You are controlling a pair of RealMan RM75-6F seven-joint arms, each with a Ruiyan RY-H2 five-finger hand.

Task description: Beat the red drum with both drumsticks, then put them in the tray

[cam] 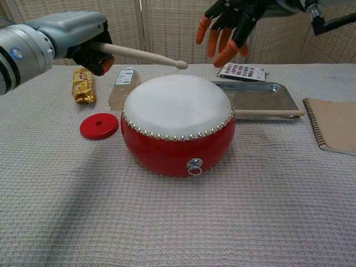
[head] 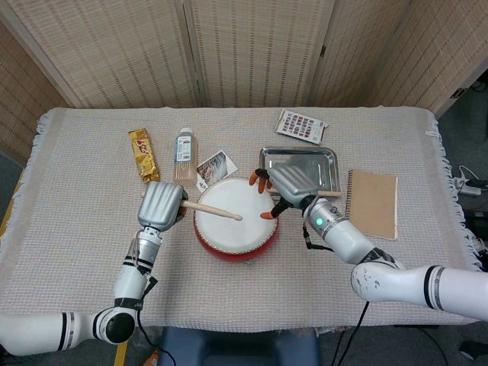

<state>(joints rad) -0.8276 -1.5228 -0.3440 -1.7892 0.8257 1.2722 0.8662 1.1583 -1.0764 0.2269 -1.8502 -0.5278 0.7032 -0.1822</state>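
Note:
The red drum (head: 232, 223) with a white skin (cam: 177, 102) stands mid-table. My left hand (head: 162, 204) grips a wooden drumstick (cam: 142, 54) at the drum's left; its tip hangs just above the skin's middle. My right hand (cam: 228, 22) hovers empty above the drum's right rim, its orange-tipped fingers (head: 261, 180) spread. Behind the drum to the right sits the metal tray (head: 319, 163). The second drumstick (cam: 270, 113) lies along the tray's front edge; in the head view only its end (head: 331, 194) shows past my right wrist.
A red disc (cam: 99, 125) lies left of the drum. Behind it are a gold candy bar (head: 142, 155), a small bottle (head: 183, 155) and a photo card (head: 212, 168). A colour card (head: 302, 126) lies beyond the tray, a brown notebook (head: 373, 202) to its right.

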